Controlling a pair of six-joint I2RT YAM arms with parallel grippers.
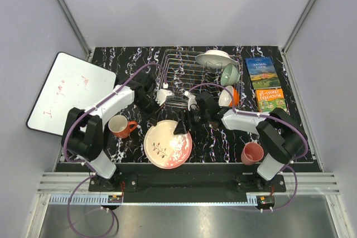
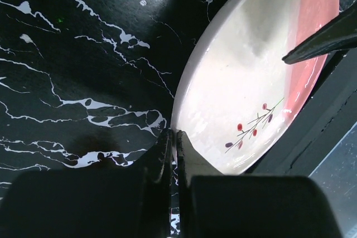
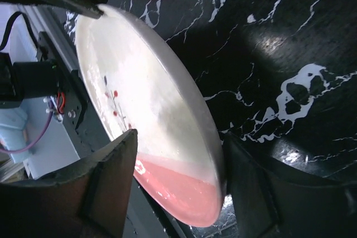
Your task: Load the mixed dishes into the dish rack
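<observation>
Right gripper (image 3: 179,137) is down at the pink-and-cream plate (image 1: 166,147), jaws spread wide, and the plate's rim sits right between them: one finger over the cream face, just past the twig drawing, the other outside the rim above the black marble table (image 1: 223,146). Whether either pad is actually touching the rim, I can't tell from here. Over to the left gripper (image 2: 172,137): jaws pressed together, the plate's rim pinched between them, tips at the plate's edge on the side away from the right jaws. From the left wrist view, one dark finger of the right gripper shows across the plate, over the pink band. The plate itself is tilted, held up off the table by the left gripper, on the near side of both sets of jaws. Behind the jaws, on the far side, is the dish rack (image 1: 173,65), with the white plate (image 1: 215,58) in it at the back, the mint-green bowl (image 1: 230,74) in front of that, and the orange bowl (image 1: 230,97) at the rack's near corner. The orange-red mug (image 1: 118,126) stands on the table, outboard of the left jaws and well apart from them. The pink cup (image 1: 252,153) stands outboard of the right jaws.
</observation>
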